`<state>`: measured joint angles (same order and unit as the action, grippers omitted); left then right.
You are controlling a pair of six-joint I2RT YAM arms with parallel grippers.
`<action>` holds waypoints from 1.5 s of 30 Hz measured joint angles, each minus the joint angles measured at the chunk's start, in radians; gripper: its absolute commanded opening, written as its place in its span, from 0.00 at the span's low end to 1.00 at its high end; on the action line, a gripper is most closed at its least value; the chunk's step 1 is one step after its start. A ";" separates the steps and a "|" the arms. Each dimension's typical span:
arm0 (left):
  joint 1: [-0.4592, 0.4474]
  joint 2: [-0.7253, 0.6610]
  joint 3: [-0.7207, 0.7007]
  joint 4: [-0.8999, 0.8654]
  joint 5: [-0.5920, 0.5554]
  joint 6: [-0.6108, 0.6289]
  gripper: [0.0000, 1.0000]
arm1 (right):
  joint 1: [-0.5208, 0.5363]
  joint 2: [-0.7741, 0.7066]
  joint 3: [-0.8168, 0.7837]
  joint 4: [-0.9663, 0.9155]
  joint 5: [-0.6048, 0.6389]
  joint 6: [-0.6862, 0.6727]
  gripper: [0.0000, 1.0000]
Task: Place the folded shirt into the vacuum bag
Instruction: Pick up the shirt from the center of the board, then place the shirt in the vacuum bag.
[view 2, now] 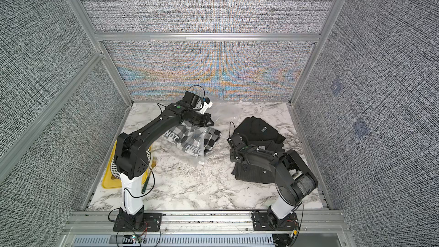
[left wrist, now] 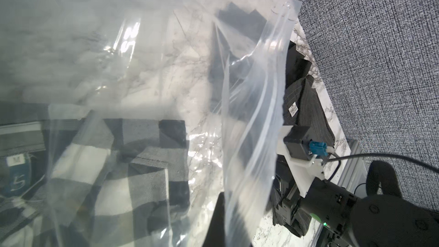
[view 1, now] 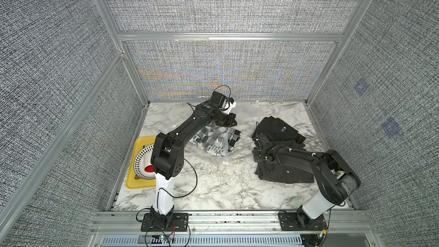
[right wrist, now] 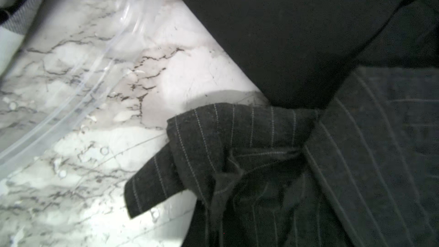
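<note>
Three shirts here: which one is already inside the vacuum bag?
The black-and-white checked shirt, seen through the clear vacuum bag. The plain black shirt and the pinstriped shirt lie outside it on the table.

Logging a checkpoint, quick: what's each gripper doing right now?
Left gripper: closed, holding up an edge of the vacuum bag.
Right gripper: closed, apparently pinching the dark pinstriped shirt.
</note>
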<state>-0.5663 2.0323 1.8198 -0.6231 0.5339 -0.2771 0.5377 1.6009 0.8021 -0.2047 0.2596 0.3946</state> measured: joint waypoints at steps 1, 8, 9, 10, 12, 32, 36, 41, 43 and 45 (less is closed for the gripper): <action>-0.004 -0.003 -0.001 0.000 0.000 0.000 0.00 | -0.007 -0.025 -0.012 0.000 -0.011 -0.002 0.00; -0.030 -0.007 -0.012 0.011 0.016 -0.010 0.00 | -0.072 -0.257 -0.093 0.026 -0.113 -0.013 0.00; -0.032 -0.007 -0.013 0.016 0.017 -0.012 0.00 | -0.079 -0.296 -0.103 0.030 -0.126 -0.013 0.00; -0.032 -0.007 -0.013 0.021 0.017 -0.012 0.00 | -0.082 -0.329 -0.111 0.034 -0.135 -0.013 0.00; -0.032 -0.007 -0.012 0.024 0.018 -0.012 0.00 | -0.086 -0.401 -0.122 0.038 -0.161 -0.012 0.00; -0.032 0.000 -0.005 0.031 0.021 -0.018 0.00 | -0.099 -0.651 -0.136 0.192 -0.331 0.086 0.00; -0.032 -0.001 -0.009 0.038 0.027 -0.020 0.00 | -0.099 -0.543 -0.129 0.297 -0.386 0.132 0.00; -0.032 -0.026 -0.035 0.046 0.037 -0.030 0.00 | -0.106 -0.412 -0.127 0.466 -0.446 0.193 0.00; -0.032 -0.032 -0.045 0.054 0.045 -0.030 0.00 | -0.113 -0.361 -0.127 0.544 -0.474 0.230 0.00; -0.032 -0.045 -0.058 0.055 0.045 -0.032 0.00 | -0.117 -0.309 -0.128 0.631 -0.505 0.269 0.00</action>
<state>-0.5987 1.9873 1.7615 -0.5686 0.5789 -0.3088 0.4206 1.2919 0.6743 0.4263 -0.2455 0.6632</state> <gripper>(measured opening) 0.048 0.097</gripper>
